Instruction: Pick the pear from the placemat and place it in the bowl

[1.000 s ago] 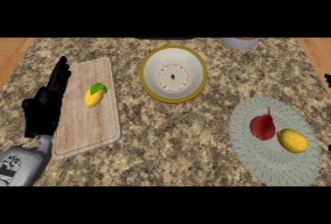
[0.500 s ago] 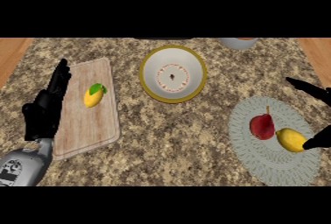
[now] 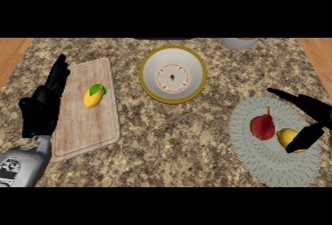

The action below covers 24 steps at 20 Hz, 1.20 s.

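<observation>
Right hand (image 3: 310,115), cut off at the edge, partly hides the lemon (image 3: 286,137).

Red pear (image 3: 262,126) on placemat (image 3: 272,165), right hand (image 3: 310,115) open above, bowl (image 3: 173,74) apart

Speckled granite counter under me, wood at both sides

Looking steeply down, I see a counter top (image 3: 182,145) of mottled brown, beige and black stone filling nearly the whole view, evenly lit with only soft shadows. A strip of warm orange-brown wood (image 3: 13,55) shows past its left edge, and a matching strip (image 3: 319,55) past its right; walls and windows do not show from here
</observation>
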Each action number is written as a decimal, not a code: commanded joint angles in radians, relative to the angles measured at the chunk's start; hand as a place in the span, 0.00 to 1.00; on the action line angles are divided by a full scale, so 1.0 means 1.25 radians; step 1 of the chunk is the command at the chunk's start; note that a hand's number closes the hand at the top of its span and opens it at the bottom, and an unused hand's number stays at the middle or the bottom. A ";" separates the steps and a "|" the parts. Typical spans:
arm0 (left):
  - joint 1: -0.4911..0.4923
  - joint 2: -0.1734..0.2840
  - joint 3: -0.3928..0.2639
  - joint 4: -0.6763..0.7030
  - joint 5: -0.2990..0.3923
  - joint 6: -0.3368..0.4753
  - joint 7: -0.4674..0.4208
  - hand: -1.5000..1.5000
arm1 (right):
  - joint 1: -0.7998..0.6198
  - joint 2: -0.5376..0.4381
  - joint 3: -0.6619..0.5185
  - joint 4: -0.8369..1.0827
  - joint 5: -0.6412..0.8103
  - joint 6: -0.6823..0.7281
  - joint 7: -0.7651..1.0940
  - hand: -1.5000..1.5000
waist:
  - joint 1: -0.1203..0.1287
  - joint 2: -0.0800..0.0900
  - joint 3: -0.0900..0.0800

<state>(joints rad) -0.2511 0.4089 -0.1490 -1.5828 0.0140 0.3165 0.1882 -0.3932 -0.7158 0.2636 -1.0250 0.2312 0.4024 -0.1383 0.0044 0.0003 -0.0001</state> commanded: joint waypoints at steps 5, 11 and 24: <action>0.018 -0.017 0.069 0.013 -0.005 -0.065 -0.019 0.50 | -0.066 0.096 -0.036 0.118 0.108 -0.006 -0.020 0.00 | 0.002 0.001 0.000; 0.043 -0.020 0.102 -0.002 -0.029 -0.096 -0.028 0.50 | -0.073 0.136 -0.053 0.191 0.175 -0.025 -0.088 0.00 | 0.002 0.000 0.000; 0.065 -0.095 0.096 -0.047 -0.078 -0.112 -0.016 0.50 | -0.132 0.208 -0.073 0.366 0.318 -0.151 -0.247 1.00 | 0.003 0.001 0.000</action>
<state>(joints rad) -0.2141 0.3053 -0.0351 -1.5979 -0.0761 0.1947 0.1731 -0.5491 -0.4875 0.1868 -0.6021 0.6013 0.2218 -0.4195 0.0078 -0.0034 -0.0064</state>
